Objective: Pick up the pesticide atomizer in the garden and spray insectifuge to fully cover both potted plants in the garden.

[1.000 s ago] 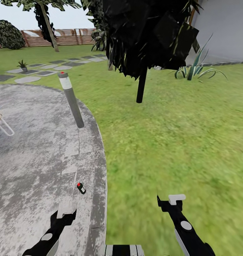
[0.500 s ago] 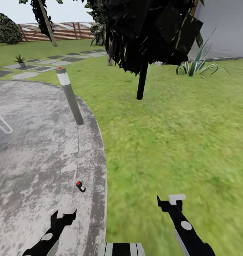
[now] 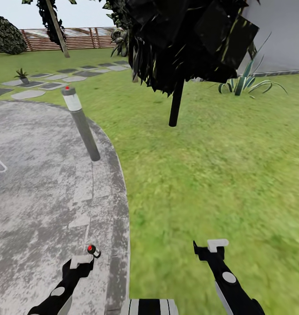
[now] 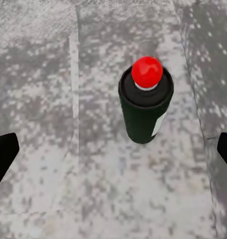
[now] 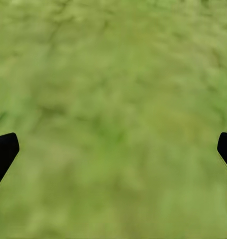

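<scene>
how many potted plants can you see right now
1. A small potted plant sits far off among the stepping stones, beyond the stone patio and the bollard lamp. The second one may be hidden.

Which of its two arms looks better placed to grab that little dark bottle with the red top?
The left. Its tool hangs open just short of the bottle on the stone patio, and its camera looks straight at it. The right tool is open over grass, well off to the side.
</scene>
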Motion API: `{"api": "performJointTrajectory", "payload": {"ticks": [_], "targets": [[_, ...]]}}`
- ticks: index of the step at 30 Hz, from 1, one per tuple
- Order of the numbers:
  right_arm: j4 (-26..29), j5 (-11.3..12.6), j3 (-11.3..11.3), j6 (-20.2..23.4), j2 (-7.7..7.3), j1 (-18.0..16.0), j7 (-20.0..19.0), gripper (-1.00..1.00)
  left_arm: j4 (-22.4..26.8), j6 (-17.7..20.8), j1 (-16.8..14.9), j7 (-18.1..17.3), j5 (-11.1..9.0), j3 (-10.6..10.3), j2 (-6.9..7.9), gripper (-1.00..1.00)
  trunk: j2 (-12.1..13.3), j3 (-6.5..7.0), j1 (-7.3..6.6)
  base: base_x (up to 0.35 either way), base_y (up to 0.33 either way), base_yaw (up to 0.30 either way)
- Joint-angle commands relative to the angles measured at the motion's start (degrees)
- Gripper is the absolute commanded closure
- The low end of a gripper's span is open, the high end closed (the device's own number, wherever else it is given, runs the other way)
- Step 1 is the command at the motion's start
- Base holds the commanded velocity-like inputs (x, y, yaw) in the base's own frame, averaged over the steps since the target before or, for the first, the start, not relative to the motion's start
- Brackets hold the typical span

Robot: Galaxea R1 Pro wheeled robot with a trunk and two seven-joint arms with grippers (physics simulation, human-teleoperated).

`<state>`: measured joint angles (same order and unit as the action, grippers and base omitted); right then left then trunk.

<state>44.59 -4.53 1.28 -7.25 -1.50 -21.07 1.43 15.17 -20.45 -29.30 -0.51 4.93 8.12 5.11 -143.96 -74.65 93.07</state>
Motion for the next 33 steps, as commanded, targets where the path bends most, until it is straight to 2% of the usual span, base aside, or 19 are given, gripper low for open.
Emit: {"api": "performJointTrajectory", "payload": {"ticks": [1, 7, 20, 25, 33], "targets": [[0.0, -0.5, 0.0, -0.1, 0.01, 0.0, 0.1, -1.0, -0.1, -0.2, 0.0, -0.1, 0.5, 0.4, -0.05, -1.0, 0.0, -0.04, 0.02, 0.338, 0.0, 0.0], [0.0, -0.5, 0.0, -0.1, 0.01, 0.0, 0.1, -1.0, -0.1, -0.4, 0.0, 0.0, 0.5, 0.4, -0.01, -1.0, 0.0, -0.04, 0.02, 0.272, -0.084, 0.0], [0.0, -0.5, 0.0, -0.1, 0.01, 0.0, 0.1, -1.0, -0.1, -0.7, 0.0, -0.1, 0.6, 0.4, -0.1, -1.0, 0.0, -0.13, 0.02, 0.017, -0.009, 0.0], [0.0, -0.5, 0.1, -0.1, 0.01, 0.0, 0.1, -1.0, -0.1, -3.0, 0.0, -0.1, 0.6, 0.4, -0.1, -1.0, -0.1, -1.65, 0.15, 0.0, 0.0, 0.0], [0.0, -0.5, 0.1, -0.1, 0.01, 0.0, 0.1, -1.0, -0.1, -3.6, 0.0, -0.1, 0.6, 0.4, -0.01, -1.0, -0.2, -4.14, 0.36, 0.0, 0.0, 0.0]]}}
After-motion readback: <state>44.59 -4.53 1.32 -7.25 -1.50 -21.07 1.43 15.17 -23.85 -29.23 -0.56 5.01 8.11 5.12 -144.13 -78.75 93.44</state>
